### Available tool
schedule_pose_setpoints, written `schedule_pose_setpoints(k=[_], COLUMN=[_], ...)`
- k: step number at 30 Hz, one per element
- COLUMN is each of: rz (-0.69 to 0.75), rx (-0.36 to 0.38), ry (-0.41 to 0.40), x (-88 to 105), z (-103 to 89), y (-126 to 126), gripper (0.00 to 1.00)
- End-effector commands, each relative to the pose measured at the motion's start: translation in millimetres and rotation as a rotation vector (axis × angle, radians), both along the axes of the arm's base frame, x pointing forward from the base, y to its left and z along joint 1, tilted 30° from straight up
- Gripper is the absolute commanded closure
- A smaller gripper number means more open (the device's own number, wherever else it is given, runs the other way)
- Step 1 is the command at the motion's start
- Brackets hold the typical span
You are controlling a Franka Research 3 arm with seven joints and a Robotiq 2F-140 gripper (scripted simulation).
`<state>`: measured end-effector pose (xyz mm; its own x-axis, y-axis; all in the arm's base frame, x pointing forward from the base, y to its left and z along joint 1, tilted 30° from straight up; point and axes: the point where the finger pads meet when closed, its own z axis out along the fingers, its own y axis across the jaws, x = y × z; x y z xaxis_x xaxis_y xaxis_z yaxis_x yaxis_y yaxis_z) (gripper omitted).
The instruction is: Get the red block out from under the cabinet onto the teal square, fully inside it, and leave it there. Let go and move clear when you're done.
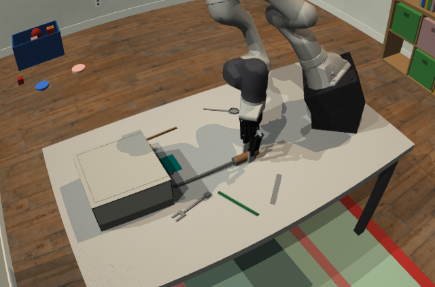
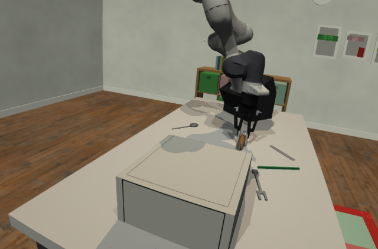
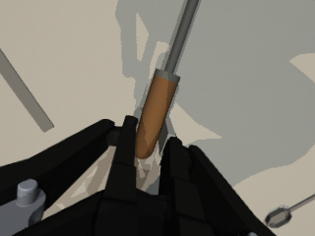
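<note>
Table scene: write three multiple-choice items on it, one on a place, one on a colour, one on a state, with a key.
1. Where does the teal square lie?
A. against the cabinet's side, by the long tool's shaft
B. beside the arm's black base
C. at the table's front edge

2. What colour is the handle of the long tool?
A. green
B. orange-brown
C. blue

3. What is the state of the gripper?
A. wide open above the table
B. shut on nothing
C. shut on the tool's handle

Key: 1 A, the top view shows the square touching the cabinet's wall, in its shadow. 2 B, the wrist view shows an orange-brown grip on a grey shaft. 3 C, the wrist view shows the handle's end between the two fingers.
</note>
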<state>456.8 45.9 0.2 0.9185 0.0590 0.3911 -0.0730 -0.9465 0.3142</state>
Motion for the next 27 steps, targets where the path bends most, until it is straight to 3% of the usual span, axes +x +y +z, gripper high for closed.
schedule_pose_setpoints(k=[1,27], rz=[0.014,0.014], rx=[0.002,0.002], ry=[0.005,0.005], x=[-0.6,4.4], z=[0.0,2.1], y=[1.8,2.1], gripper=[1.00,1.00])
